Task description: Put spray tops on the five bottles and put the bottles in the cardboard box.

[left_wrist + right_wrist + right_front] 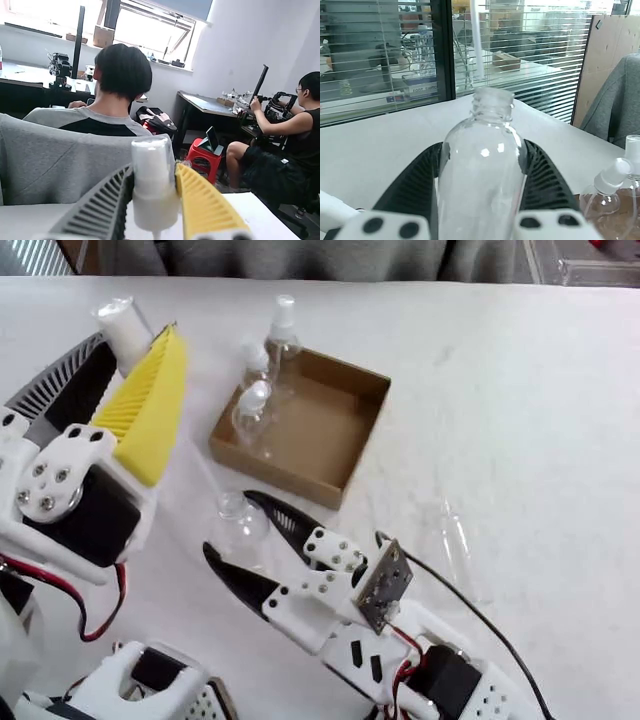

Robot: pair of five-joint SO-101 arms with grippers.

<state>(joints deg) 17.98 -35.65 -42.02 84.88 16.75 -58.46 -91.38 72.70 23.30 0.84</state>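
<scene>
because the clear bottle (482,180) looks light, slick and easily squeezed, the right hand (485,147) clasps it around the body, upright just near-left of the cardboard box (290,476); the left hand (152,172) pinches a stiff spray top (150,152) by its cap, raised at the far left above the surface (500,390).

Your bottle (481,170) in the right gripper (485,146) runs off the edge of the right wrist view, so its base is cut off. The spray top (151,175) in the left gripper (152,169) loses its tube at the edge of the left wrist view. From above, the capped bottles (262,380) at the cardboard box (340,455) overlap, clear on clear, so you cannot count them surely, and the clear shape (457,540) lying on the table (540,420) is too faint to name.
</scene>
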